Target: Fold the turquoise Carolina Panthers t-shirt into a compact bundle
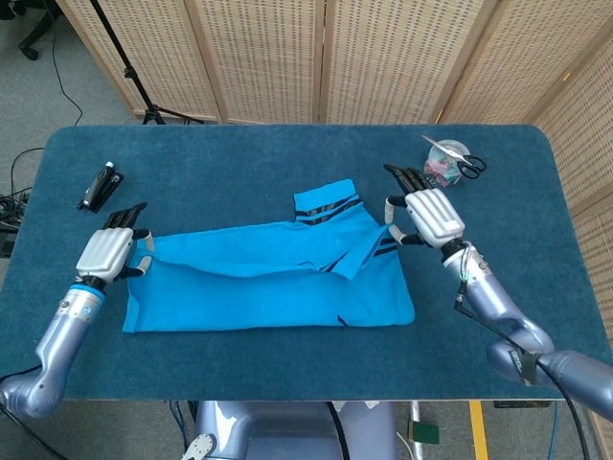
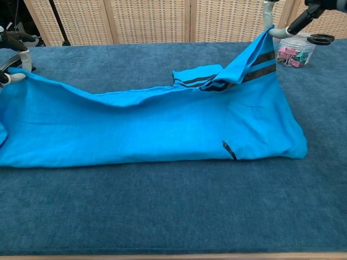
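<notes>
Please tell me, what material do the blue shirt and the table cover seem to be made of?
T-shirt: apparently thin matte knit, maybe cotton; it drapes and creases softly. Table cover: looks like dark blue short-pile carpet or felt, with fuzzy, speckled texture.
</notes>
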Action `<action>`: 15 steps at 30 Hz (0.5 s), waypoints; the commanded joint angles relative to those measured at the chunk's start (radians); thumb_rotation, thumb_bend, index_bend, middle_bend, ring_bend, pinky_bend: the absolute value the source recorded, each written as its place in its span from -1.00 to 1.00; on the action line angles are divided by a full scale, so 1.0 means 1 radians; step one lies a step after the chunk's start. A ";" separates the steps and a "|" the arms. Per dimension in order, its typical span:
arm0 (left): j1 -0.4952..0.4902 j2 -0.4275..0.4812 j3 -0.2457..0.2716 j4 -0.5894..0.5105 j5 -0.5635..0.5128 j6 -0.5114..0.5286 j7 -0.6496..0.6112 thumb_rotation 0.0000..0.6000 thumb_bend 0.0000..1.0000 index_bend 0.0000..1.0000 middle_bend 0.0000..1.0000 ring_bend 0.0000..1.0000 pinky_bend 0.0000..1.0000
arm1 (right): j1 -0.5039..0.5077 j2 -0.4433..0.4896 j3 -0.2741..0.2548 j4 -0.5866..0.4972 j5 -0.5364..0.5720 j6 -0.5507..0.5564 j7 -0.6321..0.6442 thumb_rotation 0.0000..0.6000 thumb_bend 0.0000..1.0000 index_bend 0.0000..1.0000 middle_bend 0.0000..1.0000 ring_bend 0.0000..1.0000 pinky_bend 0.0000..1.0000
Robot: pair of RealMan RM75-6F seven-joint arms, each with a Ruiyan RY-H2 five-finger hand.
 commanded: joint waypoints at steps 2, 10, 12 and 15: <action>-0.068 -0.072 -0.034 0.110 -0.103 -0.060 0.055 1.00 -0.01 0.55 -1.00 -1.00 -1.00 | 0.097 -0.138 0.057 0.217 0.089 -0.136 0.012 1.00 0.04 0.41 -0.96 -1.00 -1.00; -0.125 -0.155 -0.032 0.238 -0.240 -0.111 0.129 1.00 -0.15 0.05 -1.00 -1.00 -1.00 | 0.177 -0.256 0.077 0.454 0.108 -0.247 0.061 1.00 0.03 0.41 -0.96 -1.00 -1.00; -0.137 -0.161 -0.035 0.251 -0.284 -0.135 0.139 1.00 -0.39 -0.84 -1.00 -1.00 -1.00 | 0.193 -0.286 0.077 0.514 0.109 -0.274 0.071 1.00 0.04 0.41 -0.96 -1.00 -1.00; -0.134 -0.176 -0.052 0.259 -0.283 -0.114 0.107 1.00 -0.50 -1.00 -1.00 -1.00 -1.00 | 0.214 -0.329 0.081 0.596 0.114 -0.307 0.090 1.00 0.03 0.41 -0.96 -1.00 -1.00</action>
